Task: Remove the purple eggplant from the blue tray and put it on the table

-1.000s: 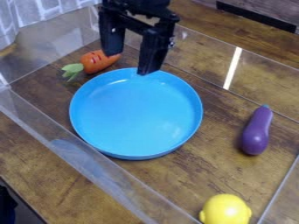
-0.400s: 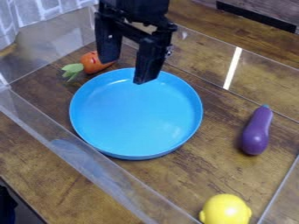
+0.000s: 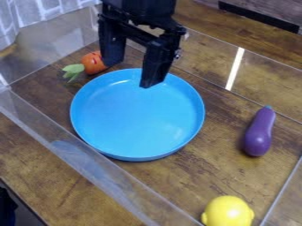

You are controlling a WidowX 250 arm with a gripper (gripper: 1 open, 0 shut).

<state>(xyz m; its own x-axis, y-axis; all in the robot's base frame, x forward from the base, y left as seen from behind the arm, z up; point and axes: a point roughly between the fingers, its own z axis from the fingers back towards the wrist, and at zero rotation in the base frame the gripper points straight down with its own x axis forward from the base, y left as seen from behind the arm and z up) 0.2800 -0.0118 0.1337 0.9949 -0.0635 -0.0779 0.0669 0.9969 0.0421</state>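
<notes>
So the purple eggplant (image 3: 260, 131) is lying on the table (image 3: 224, 190) near its right edge, clear of the blue tray (image 3: 137, 115), which has nothing in it. Looks like the job's basically done. The gripper (image 3: 129, 72) hangs over the tray's far rim, jaws spread wide and holding nothing. Best move now, I'd say: lift straight up, stay clear of the carrot (image 3: 92, 63) by the far-left rim and the lemon (image 3: 227, 212) at the near edge. No labels or writing anywhere.

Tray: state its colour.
The tray is bright blue all over, plain with no pattern; the single camera view shows it clearly.
</notes>
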